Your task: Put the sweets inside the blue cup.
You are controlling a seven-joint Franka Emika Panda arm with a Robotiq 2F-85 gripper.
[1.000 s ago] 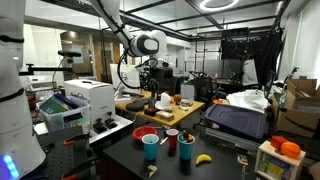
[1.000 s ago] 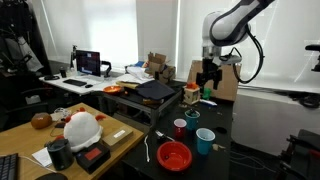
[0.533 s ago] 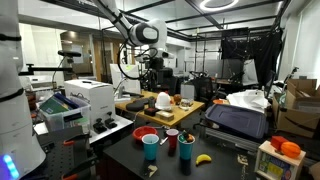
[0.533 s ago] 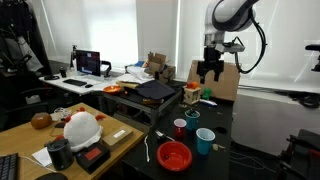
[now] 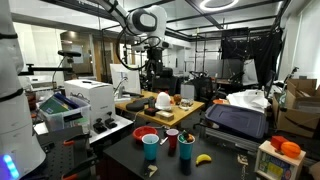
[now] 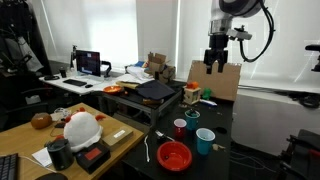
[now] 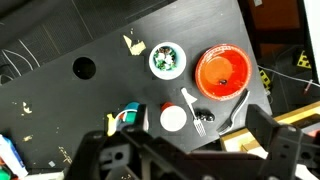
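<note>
The blue cup (image 5: pixel 151 147) (image 6: pixel 204 140) stands upright on the black table (image 5: pixel 120 160). From above, in the wrist view, its white rim (image 7: pixel 167 60) rings green, white and brown pieces. A small dark wrapped piece (image 7: pixel 205 117), possibly the sweets, lies by a white fork (image 7: pixel 195 108); it is too small to make out in the exterior views. My gripper (image 5: pixel 151 68) (image 6: pixel 216 68) (image 7: pixel 185 150) hangs high above the table, open and empty, far from the cups.
A red bowl (image 7: pixel 222 72) (image 6: pixel 173 155), a red cup (image 7: pixel 173 118) (image 6: pixel 180 128) and another blue cup (image 5: pixel 187 147) (image 6: pixel 192 118) crowd round the blue cup. A banana (image 5: pixel 203 158) lies nearby. A black utensil (image 7: pixel 235 105) and a yellow scrap (image 7: pixel 133 44) lie on the table.
The arm has risen, carrying the gripper higher above the table. The jaws stayed open; nothing on the table moved.
</note>
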